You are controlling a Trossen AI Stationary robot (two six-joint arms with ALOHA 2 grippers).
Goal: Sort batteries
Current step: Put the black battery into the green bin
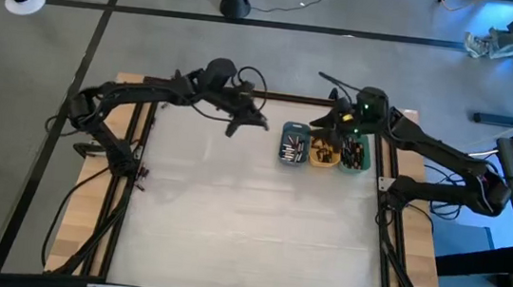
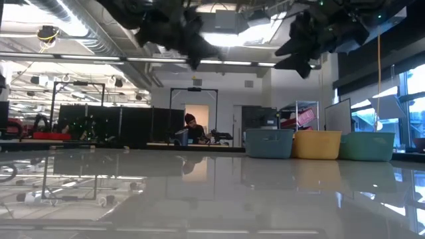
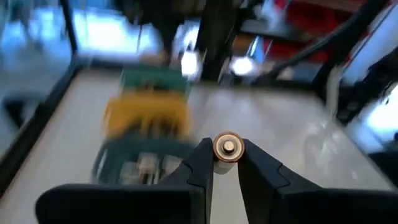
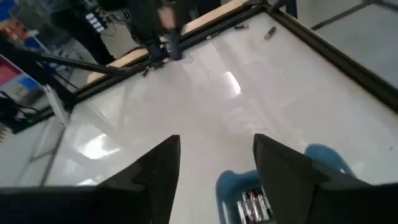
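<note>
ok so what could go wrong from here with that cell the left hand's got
1. The left hand pinches the battery only at its fingertips, high above the table; a slip would drop it, and it might roll away.
2. The blue tray, orange tray and green tray sit touching, so a slightly off release could land in the wrong one.
3. The right hand hangs open over the trays, risking a collision.

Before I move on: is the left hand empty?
No; the left hand pinches a battery between its fingertips, end-on in the left wrist view.
</note>
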